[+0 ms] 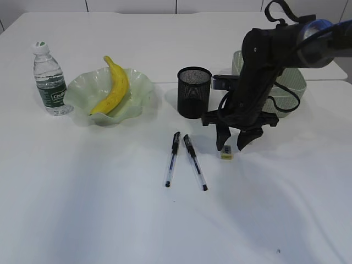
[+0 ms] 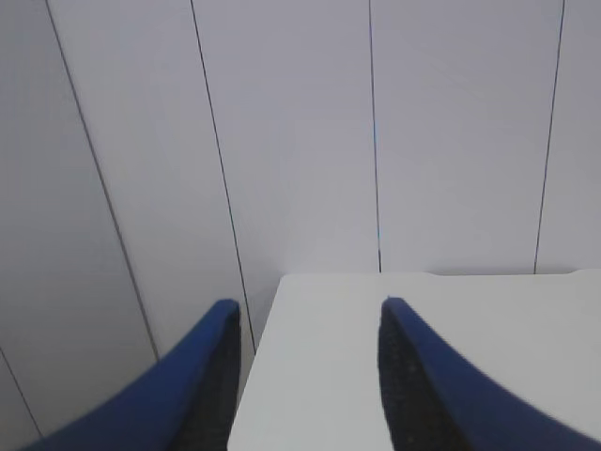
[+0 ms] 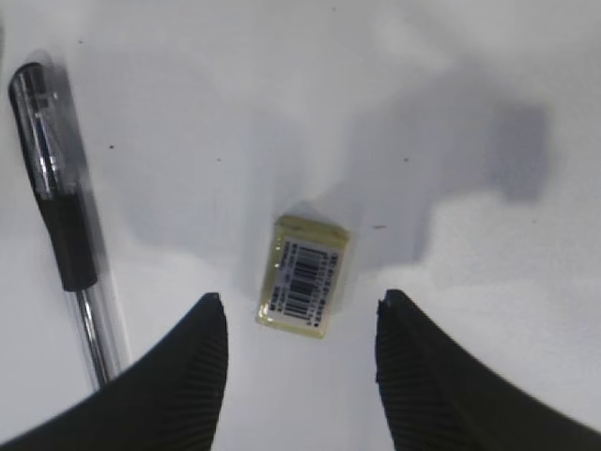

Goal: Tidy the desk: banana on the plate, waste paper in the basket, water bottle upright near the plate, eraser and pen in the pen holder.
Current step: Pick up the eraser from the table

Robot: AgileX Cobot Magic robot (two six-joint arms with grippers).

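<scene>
The right gripper (image 1: 234,138) hangs just above the table (image 1: 110,220) with its jaws spread and nothing between them. Directly under it, a touch ahead of the two fingertips in the right wrist view, lies the eraser (image 3: 305,275), flat on its broad face with the barcode label up. Its longer side runs roughly fore and aft from the gripper, tipped a little clockwise, so the jaws stand to either side of its narrow width. That looks to me like the relation the coming move turns on: the gripper needs only to drop and nudge slightly forward before closing across the short side.

Just to the left of the eraser lie two pens: the nearer pen (image 1: 195,162) slants away from it, and the second pen (image 1: 172,158) lies beside that one, both apart from the eraser. Behind them stands the pen holder (image 1: 193,92), upright, close to this arm. The basket (image 1: 286,88) sits behind the arm, partly hidden by it.

Further left, the banana (image 1: 114,88) already rests in the plate (image 1: 143,91), and the water bottle (image 1: 49,80) stands upright just beside the plate.

The left gripper (image 2: 305,376) is parked well away, jaws apart and empty, over the table edge facing a panelled wall (image 2: 282,132). The right arm is clearly the nearer one.
</scene>
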